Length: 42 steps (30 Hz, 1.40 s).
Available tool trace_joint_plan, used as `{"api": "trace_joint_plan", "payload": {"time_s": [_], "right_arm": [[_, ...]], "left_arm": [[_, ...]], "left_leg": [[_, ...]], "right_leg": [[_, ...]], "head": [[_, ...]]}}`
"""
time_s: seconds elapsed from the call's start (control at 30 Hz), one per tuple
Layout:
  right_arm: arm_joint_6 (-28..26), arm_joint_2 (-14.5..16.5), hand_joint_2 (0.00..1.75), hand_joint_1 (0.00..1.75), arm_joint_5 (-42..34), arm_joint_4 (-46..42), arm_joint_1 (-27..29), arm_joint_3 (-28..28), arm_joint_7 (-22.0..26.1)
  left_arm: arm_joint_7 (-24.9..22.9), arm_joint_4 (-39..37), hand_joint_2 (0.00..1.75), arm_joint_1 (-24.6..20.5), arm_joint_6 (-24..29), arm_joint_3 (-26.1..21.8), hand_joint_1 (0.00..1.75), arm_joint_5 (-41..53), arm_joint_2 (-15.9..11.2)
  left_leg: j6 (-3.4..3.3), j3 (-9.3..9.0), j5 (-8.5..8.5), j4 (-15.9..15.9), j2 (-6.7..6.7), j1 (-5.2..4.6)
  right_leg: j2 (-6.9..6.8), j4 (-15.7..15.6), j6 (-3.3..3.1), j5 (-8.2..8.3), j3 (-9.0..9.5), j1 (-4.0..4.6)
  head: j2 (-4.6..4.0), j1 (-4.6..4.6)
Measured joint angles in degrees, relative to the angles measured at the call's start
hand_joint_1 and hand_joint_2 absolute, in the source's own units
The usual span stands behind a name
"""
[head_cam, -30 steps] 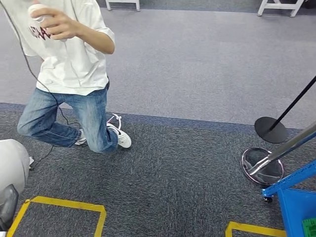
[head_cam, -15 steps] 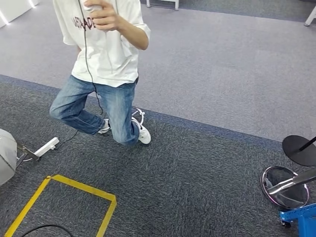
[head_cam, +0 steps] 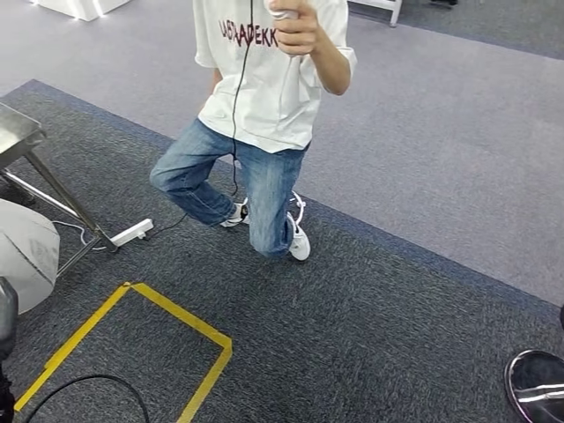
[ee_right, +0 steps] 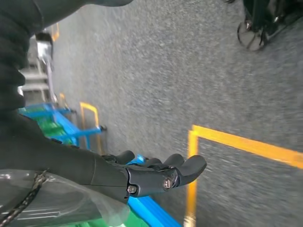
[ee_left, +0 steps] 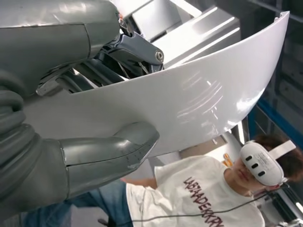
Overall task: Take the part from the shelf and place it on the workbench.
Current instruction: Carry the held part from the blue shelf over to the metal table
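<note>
In the left wrist view my left hand [ee_left: 71, 161] grips a long, curved, glossy white part [ee_left: 185, 99], thumb under it and darker fingers [ee_left: 136, 45] over its other face. The part reaches well past the hand. In the right wrist view my right hand [ee_right: 143, 177] hangs over the carpet with its fingers stretched out and nothing in them. A corner of a metal table [head_cam: 17, 132] with slanted legs shows at the far left of the head view. A pale grey rounded shape [head_cam: 26, 256] sits at that view's left edge; I cannot tell what it is.
A person [head_cam: 266, 79] in a white shirt and jeans kneels ahead on the carpet, holding a controller with a cable. A white power strip [head_cam: 133, 232], yellow floor tape [head_cam: 166, 308] and a black cable [head_cam: 86, 388] lie nearby. A chrome round base [head_cam: 538, 388] is at the right. A blue shelf [ee_right: 57, 118] stands behind my right hand.
The whole head view has swung left: the person and tape slid right, the blue shelf left the picture, and the metal table came in at the left.
</note>
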<state>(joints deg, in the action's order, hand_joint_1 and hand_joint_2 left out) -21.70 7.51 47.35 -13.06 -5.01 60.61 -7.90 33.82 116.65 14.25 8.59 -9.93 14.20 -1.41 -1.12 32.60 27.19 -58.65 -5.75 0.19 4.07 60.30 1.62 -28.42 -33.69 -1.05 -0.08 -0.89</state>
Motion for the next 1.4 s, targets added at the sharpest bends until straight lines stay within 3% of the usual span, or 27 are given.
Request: {"api": "trace_joint_plan", "payload": {"time_s": [0.07, 0.1, 0.13, 0.2, 0.27, 0.33, 0.37, 0.4, 0.47, 0.53, 0.57, 0.6, 0.63, 0.7, 0.77, 0.8, 0.83, 0.87, 0.93, 1.0, 1.07, 1.13, 1.2, 1.27, 1.3, 1.37, 1.4], "right_arm": [[0.08, -0.04, 1.75, 0.00, 0.10, 0.00, -0.11, 0.02, 0.39], [0.10, -0.03, 1.75, 0.00, 0.15, 0.00, -0.19, 0.03, 0.53], [0.11, -0.04, 1.75, 0.00, 0.21, 0.00, -0.25, 0.06, 0.52], [0.11, -0.08, 1.75, 0.00, 0.27, -0.02, -0.23, 0.16, 0.45], [0.02, -0.12, 1.75, 0.00, 0.28, -0.03, -0.08, 0.31, 0.58], [-0.16, -0.12, 1.75, 0.00, 0.27, -0.03, 0.02, 0.41, 0.69], [-0.26, -0.11, 1.75, 0.00, 0.25, -0.03, 0.03, 0.45, 0.69], [-0.33, -0.10, 1.75, 0.00, 0.22, -0.03, 0.03, 0.47, 0.64], [-0.36, -0.08, 1.75, 0.00, 0.15, -0.03, 0.03, 0.52, 0.56], [-0.11, -0.06, 1.75, 0.00, 0.08, -0.03, 0.00, 0.67, 0.58], [0.12, -0.06, 1.75, 0.00, 0.04, -0.03, -0.08, 0.75, 0.62], [0.35, -0.06, 1.75, 0.00, 0.03, -0.03, -0.18, 0.82, 0.66], [0.51, -0.06, 1.75, 0.00, 0.07, -0.03, -0.31, 0.85, 0.60], [0.63, -0.06, 1.75, 0.00, 0.24, -0.03, -0.42, 0.87, 0.37], [0.69, -0.06, 1.75, 0.00, 0.32, -0.03, -0.30, 0.87, 0.35], [0.74, -0.06, 1.75, 0.00, 0.33, -0.03, -0.20, 0.88, 0.42], [0.81, -0.06, 1.75, 0.00, 0.36, -0.03, -0.12, 0.89, 0.46], [0.91, -0.06, 1.75, 0.00, 0.42, -0.03, -0.06, 0.89, 0.45], [1.21, -0.06, 1.75, 0.00, 0.64, -0.03, -0.06, 0.90, 0.45], [1.46, -0.06, 1.75, 0.00, 0.87, -0.03, -0.11, 0.90, 0.57], [1.39, -0.06, 1.75, 0.00, 1.00, -0.03, -0.18, 0.89, 0.95], [1.15, 0.00, 1.75, 0.00, 1.10, -0.03, -0.26, 0.90, 1.14], [0.88, 0.07, 1.75, 0.00, 1.16, -0.03, -0.27, 0.91, 1.05], [0.70, 0.07, 1.75, 0.00, 1.17, -0.03, -0.21, 0.92, 1.08], [0.69, 0.07, 1.75, 0.00, 1.17, -0.03, -0.17, 0.92, 1.10], [0.68, 0.07, 1.75, 0.00, 1.17, -0.03, -0.09, 0.92, 1.13], [0.68, 0.07, 1.75, 0.00, 1.17, -0.03, -0.08, 0.92, 1.13]], "left_arm": [[-0.02, -0.33, 1.75, -0.35, 0.59, 0.20, 1.75, 0.42, -0.33], [-0.15, -0.51, 1.75, -0.52, 0.73, 0.27, 1.75, -0.03, -0.47], [-0.35, -0.68, 1.75, -0.68, 0.81, 0.32, 1.75, -0.81, -0.58], [-0.86, -1.03, 1.75, -1.29, 0.89, 0.35, 1.75, -2.36, -0.87], [-1.16, -1.51, 1.75, -1.96, 1.35, 0.25, 1.75, -3.11, -1.11], [-1.27, -2.00, 1.75, -2.14, 2.11, -0.20, 1.75, -3.61, -1.26], [-1.28, -2.16, 1.75, -2.12, 2.46, -0.54, 1.75, -3.86, -1.38], [-1.28, -2.26, 1.75, -2.12, 2.69, -0.94, 1.75, -4.15, -1.55], [-1.29, -2.32, 1.75, -2.23, 2.88, -1.72, 1.75, -4.57, -1.93], [-1.34, -2.35, 1.75, -2.45, 2.94, -2.28, 1.75, -4.74, -2.24], [-1.37, -2.37, 1.75, -2.51, 2.96, -2.54, 1.75, -4.82, -2.34], [-1.38, -2.37, 1.75, -2.55, 2.97, -2.80, 1.75, -4.87, -2.44], [-1.39, -2.37, 1.75, -2.51, 2.98, -3.03, 1.75, -4.91, -2.51], [-1.35, -2.37, 1.75, -2.77, 2.98, -3.27, 1.75, -4.82, -2.63], [-1.31, -2.44, 1.75, -3.21, 3.20, -3.28, 1.75, -4.15, -2.65], [-1.33, -2.53, 1.75, -3.40, 3.47, -3.26, 1.75, -3.55, -2.63], [-1.38, -2.65, 1.75, -3.53, 3.81, -3.22, 1.75, -2.89, -2.60], [-1.47, -2.79, 1.75, -3.67, 4.12, -3.16, 1.75, -2.24, -2.57], [-1.69, -3.11, 1.75, -3.96, 4.71, -2.97, 1.75, -1.19, -2.49], [-1.90, -3.44, 1.75, -4.32, 5.53, -2.73, 1.75, -0.17, -2.46], [-2.14, -3.69, 1.75, -4.54, 6.70, -2.48, 1.75, 0.86, -2.46], [-2.34, -3.85, 1.75, -4.43, 7.59, -2.31, 1.75, 1.50, -2.45], [-2.43, -3.95, 1.75, -4.37, 8.01, -2.22, 1.75, 1.71, -2.50], [-2.44, -4.06, 1.75, -4.48, 8.19, -2.14, 1.75, 1.79, -2.55], [-2.44, -4.16, 1.75, -4.50, 8.19, -2.09, 1.75, 1.82, -2.55], [-2.44, -4.34, 1.75, -4.41, 8.20, -2.00, 1.75, 1.84, -2.51], [-2.44, -4.38, 1.75, -4.39, 8.20, -2.00, 1.75, 1.84, -2.50]], "left_leg": [[0.77, 0.39, -0.11, -0.02, -1.29, 0.18], [1.16, 0.52, -0.21, 0.09, -1.95, 0.33], [1.51, 0.65, -0.06, -0.10, -1.70, 0.32], [2.05, 1.91, 1.67, -2.92, 0.94, 0.19], [2.47, 5.09, 4.98, -9.71, 4.16, 0.24], [2.74, 7.73, 6.51, -15.08, 5.15, 0.38], [2.77, 7.71, 5.68, -14.93, 5.37, 0.41], [2.68, 6.58, 3.87, -12.53, 5.69, 0.40], [2.12, 2.86, 0.23, -4.83, 8.19, -0.04], [1.32, 0.95, -0.83, -0.54, 10.46, -0.70], [1.01, 0.95, -0.57, -0.29, 10.61, -0.96], [0.71, 1.04, -0.65, -0.14, 9.82, -0.92], [0.44, 0.96, -0.74, 0.09, 9.09, -0.78], [-0.19, 0.70, -0.97, 0.53, 7.62, -0.35], [-0.63, 0.65, -1.02, 0.63, 6.18, -0.13], [-0.73, 0.67, -1.01, 0.62, 5.40, -0.12], [-0.78, 0.63, -0.99, 0.61, 4.58, -0.13], [-0.78, 0.54, -0.96, 0.59, 3.72, -0.13], [-0.60, 0.24, -0.84, 0.54, 2.06, -0.08], [-0.16, 0.22, -0.60, 0.32, 0.70, -0.06], [0.53, 0.58, -0.61, 0.13, -0.45, 0.05], [1.24, 0.85, -0.69, 0.15, -1.45, 0.24], [1.86, 1.63, 0.52, -1.56, 0.38, 0.15], [2.41, 4.47, 3.78, -7.69, 3.83, 0.10], [2.63, 6.43, 5.50, -11.75, 4.77, 0.22], [2.86, 8.98, 7.31, -16.99, 5.29, 0.38], [2.90, 9.41, 7.47, -17.85, 5.32, 0.42]], "right_leg": [[0.85, -1.67, -0.25, -0.13, 1.06, 0.02], [0.14, -1.75, -0.48, -0.09, 1.27, 0.03], [-0.56, -1.94, -0.78, -0.03, 1.43, -0.03], [-2.20, -2.40, -1.44, 0.01, 1.85, -0.17], [-3.88, -2.48, -1.91, -0.26, 2.13, 0.06], [-5.56, -2.47, -2.06, -0.60, 2.39, 0.24], [-6.35, -2.46, -2.03, -0.79, 2.59, 0.29], [-7.12, -2.46, -1.97, -1.02, 2.89, 0.32], [-8.51, -2.45, -1.70, -1.53, 3.55, 0.51], [-9.74, -2.45, -1.23, -1.98, 3.95, 0.81], [-10.42, -2.52, -0.99, -2.14, 4.09, 0.95], [-11.14, -2.63, -0.73, -2.30, 4.35, 1.01], [-11.14, -2.58, -0.41, -2.60, 4.48, 0.98], [-8.41, -0.04, 0.12, -4.42, 3.51, 0.84], [-5.01, 6.98, 0.32, -7.68, -0.11, 0.69], [-4.43, 10.84, 0.35, -8.95, -2.28, 0.68], [-4.24, 13.31, 0.35, -9.25, -3.92, 0.67], [-4.16, 13.72, 0.32, -8.37, -4.64, 0.67], [-3.54, 8.12, 0.15, -3.82, -2.97, 0.58], [-1.28, 0.94, -0.04, -0.54, 0.05, 0.33], [0.13, -1.73, -0.21, -0.25, 1.44, 0.28], [-0.80, -2.17, -0.63, -0.18, 1.80, 0.25], [-2.15, -2.63, -1.28, -0.07, 2.20, 0.05], [-3.64, -2.88, -1.82, -0.21, 2.49, 0.08], [-4.45, -2.88, -1.97, -0.34, 2.56, 0.14], [-5.49, -2.86, -2.05, -0.53, 2.64, 0.22], [-5.72, -2.85, -2.05, -0.56, 2.66, 0.23]], "head": [[-0.01, -0.02], [-0.01, -0.02], [-0.01, -0.04], [-0.01, -0.37], [0.00, -0.65], [0.00, -0.65], [0.00, -0.65], [0.01, -0.66], [0.01, -0.65], [0.01, -0.65], [0.00, -0.67], [0.00, -0.68], [0.00, -0.68], [0.00, -0.46], [-0.01, -0.15], [-0.01, -0.08], [-0.01, -0.08], [-0.01, -0.08], [-0.01, -0.08], [-0.01, -0.13], [-0.01, -0.18], [-0.01, -0.15], [-0.01, -0.36], [-0.01, -0.62], [-0.01, -0.65], [-0.01, -0.66], [-0.01, -0.66]]}}
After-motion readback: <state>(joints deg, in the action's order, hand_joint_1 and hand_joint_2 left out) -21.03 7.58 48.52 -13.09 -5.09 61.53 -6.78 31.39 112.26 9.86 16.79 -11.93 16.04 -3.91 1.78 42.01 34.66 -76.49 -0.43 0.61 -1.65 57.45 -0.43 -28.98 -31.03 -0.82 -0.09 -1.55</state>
